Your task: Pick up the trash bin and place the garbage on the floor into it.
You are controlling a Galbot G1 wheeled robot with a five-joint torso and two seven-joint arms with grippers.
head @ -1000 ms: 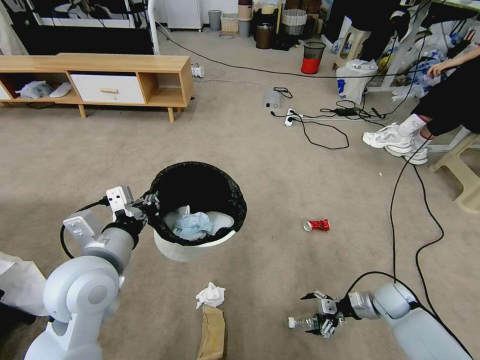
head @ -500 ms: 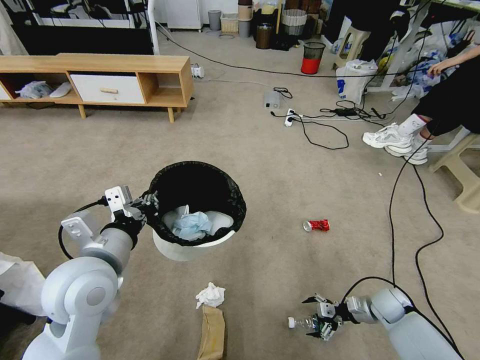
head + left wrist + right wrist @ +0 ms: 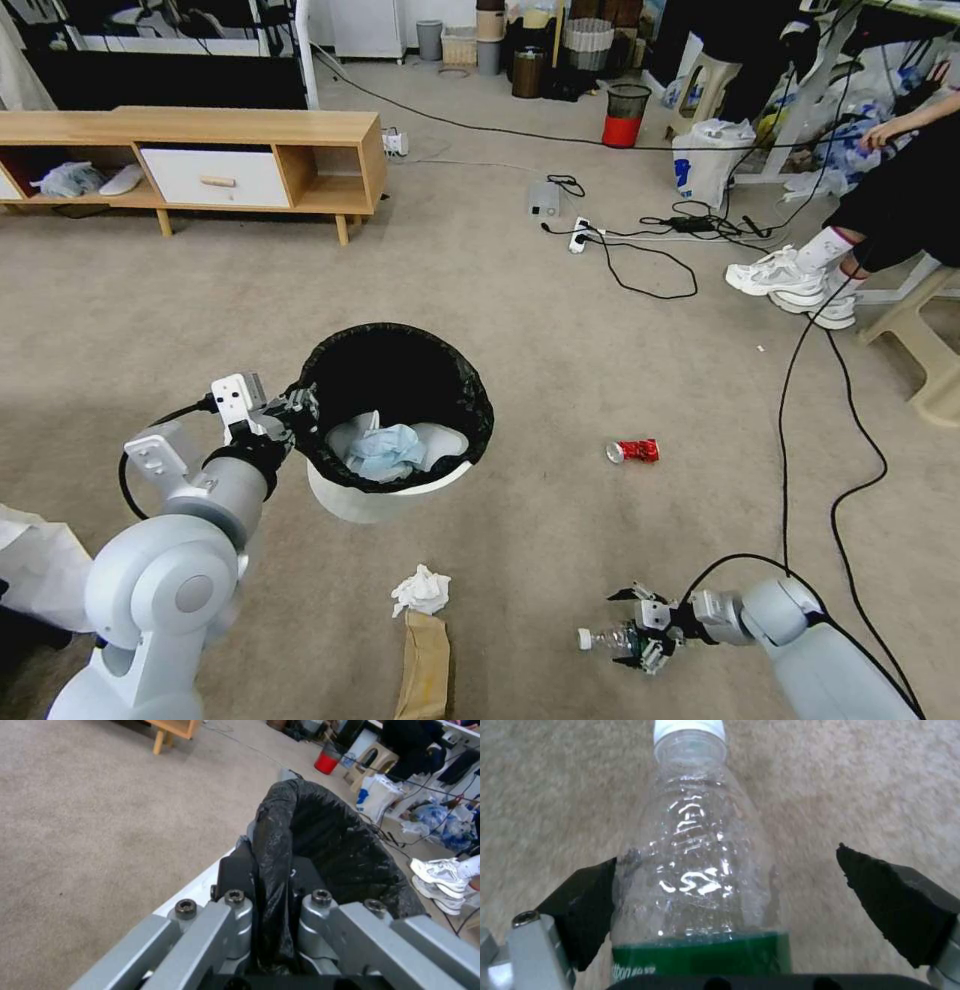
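**Right hand straddles bottle, not yet closed**

Left hand [image 3: 300, 408] is clamped on the near-left rim of the bin [image 3: 385, 495], fingers pinching the black bag liner [image 3: 272, 843] folded over the rim. The bin hangs tilted above the carpet, left of centre, with a blue mask [image 3: 385, 447] already inside.

Right hand [image 3: 640, 640] is low at the near right, over the bottle [image 3: 605, 640]. The bottle lies on the floor, long axis running left-right, white cap [image 3: 690, 727] pointing left, away from the wrist, green label [image 3: 700, 954] end tucked toward the palm. In the right wrist view the two black pads [image 3: 895, 900] sit either side of the bottle body [image 3: 695, 862]: one pad touches or nearly touches it, the other is well apart. So the hand is open, across the long axis, bottle off-centre toward one pad.

Judgement: closing comes next; the off-centre fit may roll or shove the bottle.

Left on the floor: tissue [image 3: 420, 591] and paper bag [image 3: 425, 665] near centre, red can [image 3: 633, 451] farther right. The right hand is nearer all of them; the bin is up-left of it.
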